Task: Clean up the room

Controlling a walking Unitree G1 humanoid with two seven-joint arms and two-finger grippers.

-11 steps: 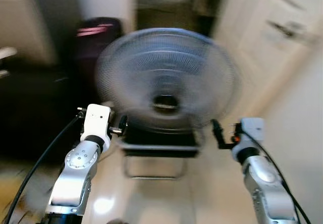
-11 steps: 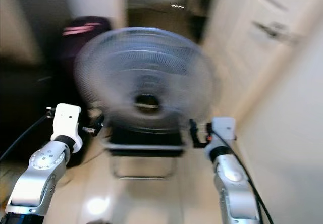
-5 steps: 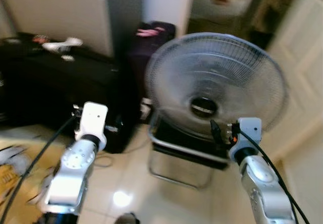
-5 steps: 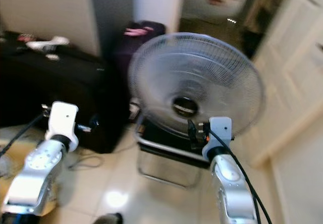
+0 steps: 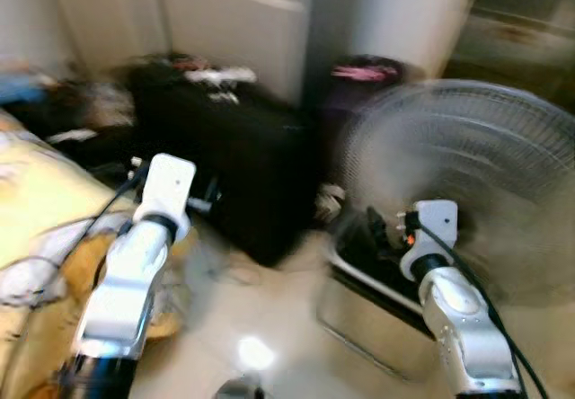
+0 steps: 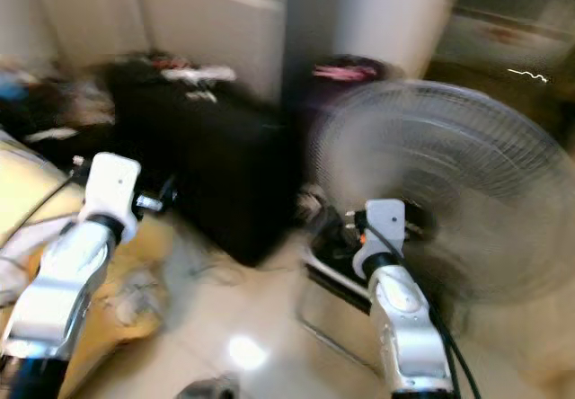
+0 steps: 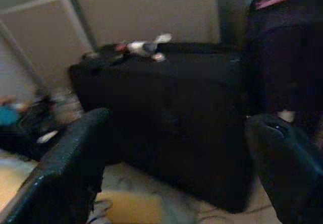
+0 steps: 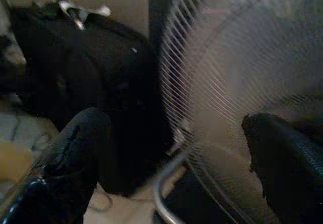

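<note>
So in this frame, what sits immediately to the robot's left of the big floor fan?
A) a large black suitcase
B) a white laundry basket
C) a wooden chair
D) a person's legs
A: the large black suitcase stands on the floor just left of the floor fan, with small light items lying on its top.

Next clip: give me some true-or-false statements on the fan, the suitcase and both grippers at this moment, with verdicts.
1. The fan stands on the robot's right side. True.
2. The left gripper is shut on a cloth. False: its fingers stand apart with nothing between them.
3. Small items lie on top of the black suitcase. True.
4. The right gripper grips the fan's grille. False: it is open, short of the fan.
5. The suitcase is white. False: it is black.
</note>
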